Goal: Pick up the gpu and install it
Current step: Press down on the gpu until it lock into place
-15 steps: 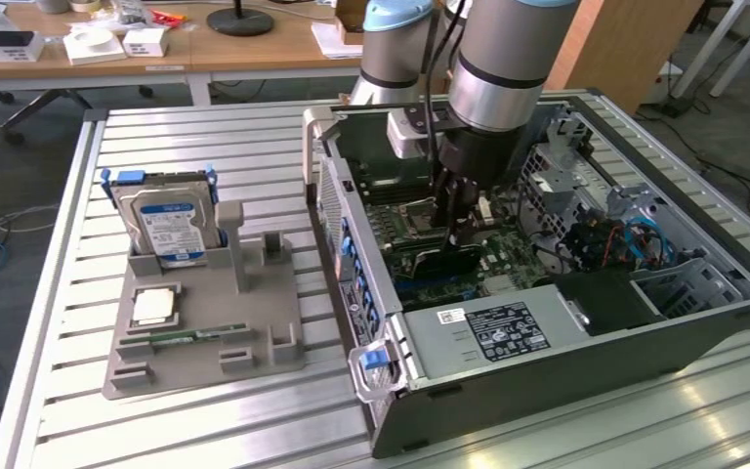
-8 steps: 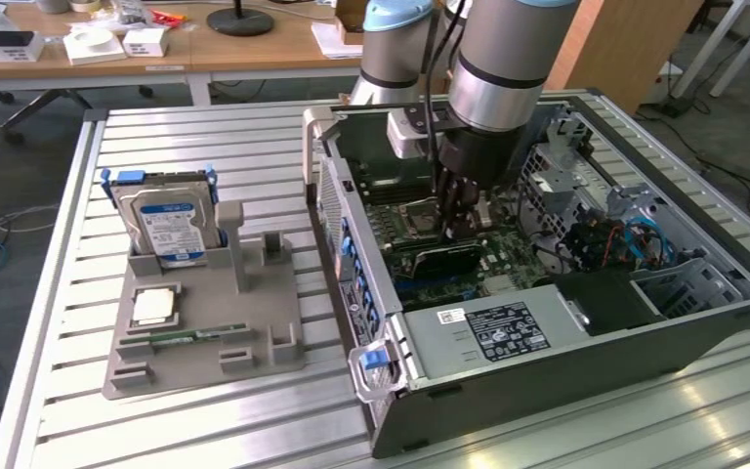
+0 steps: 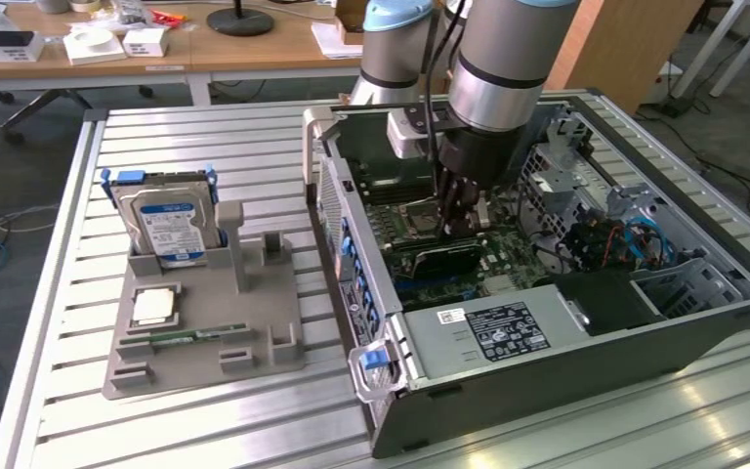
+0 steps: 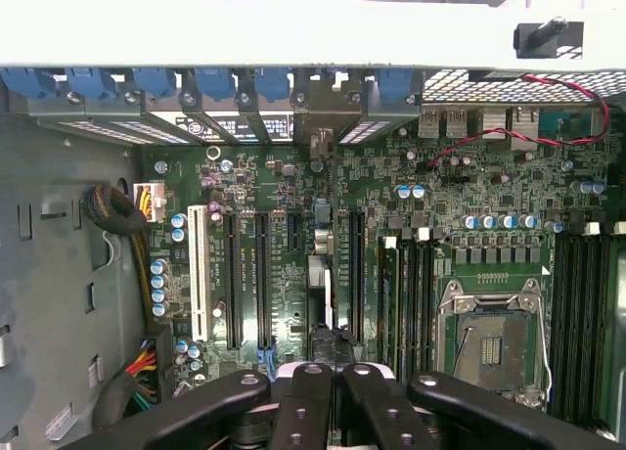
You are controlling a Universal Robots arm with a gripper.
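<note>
Gpu (image 3: pixel 443 260) is inside the open computer case (image 3: pixel 584 352), low on the motherboard (image 3: pixel 512 256) and directly under the arm's tool. It shows there as a dark card with a green edge, and its seating in a slot cannot be made out.

The slatted metal worktop (image 3: pixel 219 430) carries everything. The case lies on its side towards the exterior view's right, with its interior facing up. The silver arm (image 3: pixel 499 68) comes down into the case from above. A grey power supply box (image 3: pixel 506 327) with a white label fills the near end of the case.

A grey holder tray (image 3: pixel 192 369) lies on the worktop at the exterior view's left, well apart from the case. A hard drive (image 3: pixel 167 225) with a blue label stands upright at the tray's far end. A square processor chip (image 3: pixel 153 305) lies flat on the tray nearer the camera, and a slim green RAM stick (image 3: pixel 199 335) lies just beside it.

The gripper (image 3: pixel 460 230) has its black fingers (image 4: pixel 303 401) clenched together right over the card. They do not pinch the card; whether they rest against it cannot be told. In the wrist view an empty processor socket (image 4: pixel 489 342) lies beside the long black expansion slots (image 4: pixel 262 274), and blue latches (image 4: pixel 156 81) line the case wall.
</note>
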